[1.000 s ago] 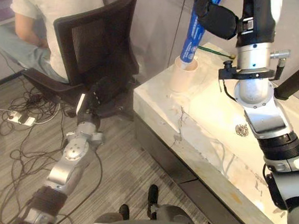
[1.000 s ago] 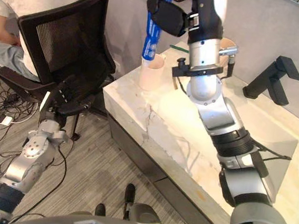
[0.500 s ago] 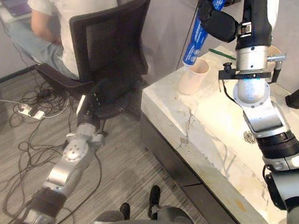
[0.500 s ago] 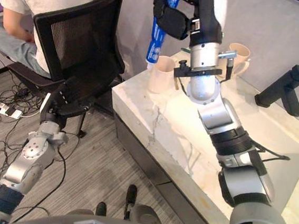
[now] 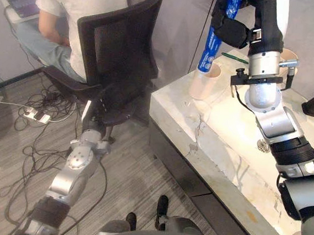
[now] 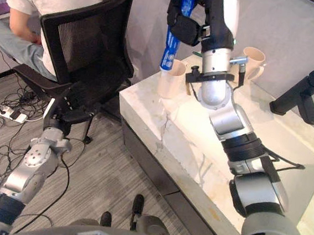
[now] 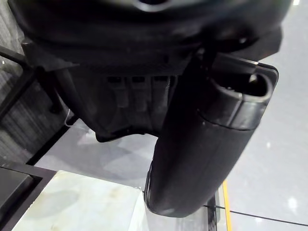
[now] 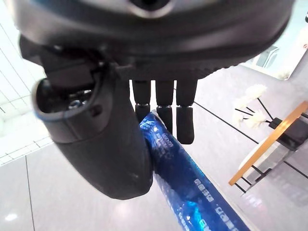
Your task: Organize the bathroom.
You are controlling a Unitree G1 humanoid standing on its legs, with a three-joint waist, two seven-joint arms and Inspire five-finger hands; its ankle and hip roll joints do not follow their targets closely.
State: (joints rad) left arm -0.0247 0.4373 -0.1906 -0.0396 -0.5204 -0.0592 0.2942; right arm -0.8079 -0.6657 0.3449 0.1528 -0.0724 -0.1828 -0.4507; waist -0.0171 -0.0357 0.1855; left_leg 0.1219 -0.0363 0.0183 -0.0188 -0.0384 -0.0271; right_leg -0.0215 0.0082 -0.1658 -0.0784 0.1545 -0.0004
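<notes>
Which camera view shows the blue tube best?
The right eye view: the whole blue tube shows, from the right hand down into the cup. The left eye view shows nearly as much. The right wrist view shows just its gripped section.

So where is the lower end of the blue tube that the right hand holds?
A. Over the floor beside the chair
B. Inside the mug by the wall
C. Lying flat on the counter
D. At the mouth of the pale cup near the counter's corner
D: the right hand grips the blue tube, whose lower end meets the mouth of the pale cup on the counter.
</notes>
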